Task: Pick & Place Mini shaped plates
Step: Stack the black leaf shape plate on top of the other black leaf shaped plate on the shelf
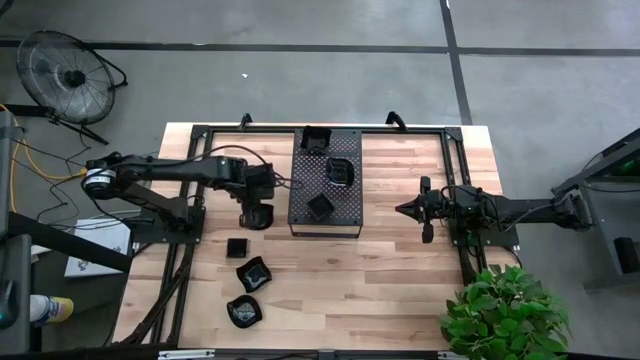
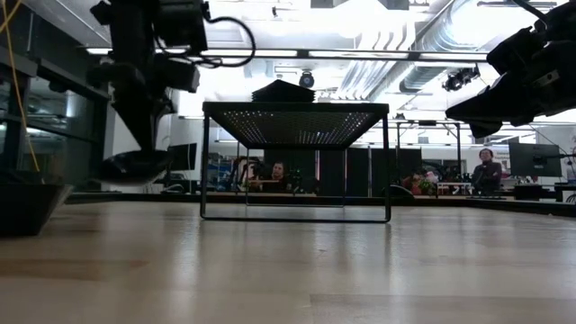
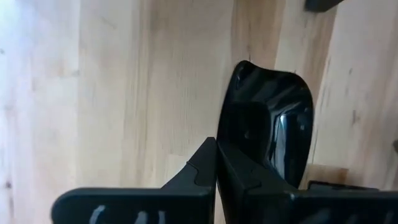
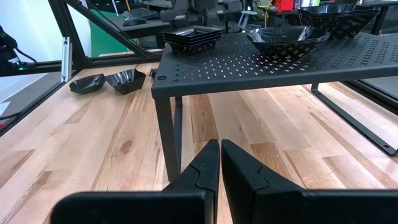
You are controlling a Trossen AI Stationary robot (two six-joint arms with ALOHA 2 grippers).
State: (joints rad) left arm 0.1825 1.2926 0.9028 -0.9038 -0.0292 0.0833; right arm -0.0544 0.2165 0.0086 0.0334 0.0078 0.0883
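one mini plate (image 3: 267,130) is pinched by its rim in the left claw (image 1: 256,214), which hangs just beside the left edge of the perforated tray (image 1: 300,205); the low view shows the dish clear of the tabletop (image 1: 400,270). three more mini plates lie on the wood near the front left: a square one (image 1: 237,246), a wavy one (image 1: 253,272) and a rounded one (image 1: 244,311). three further piles sit on the tray, at its far end (image 1: 316,140), middle (image 1: 341,172) and near end (image 1: 320,205).

judging by the gloss and thin walls, these dishes are light, stiff and slippery, likely hard plastic or glazed ware, so a rim pinch with one finger inside the bowl looks the sound hold; a flat squeeze across the curved outside would probably skid off.

the right claw (image 4: 219,155) waits to the right of the tray, its fingers pressed together on nothing.

whether each pile on the tray is a single dish or a stack is hard to tell from above. the held plate's near edge is cut off behind the fingers, and its exact shape stays unclear.
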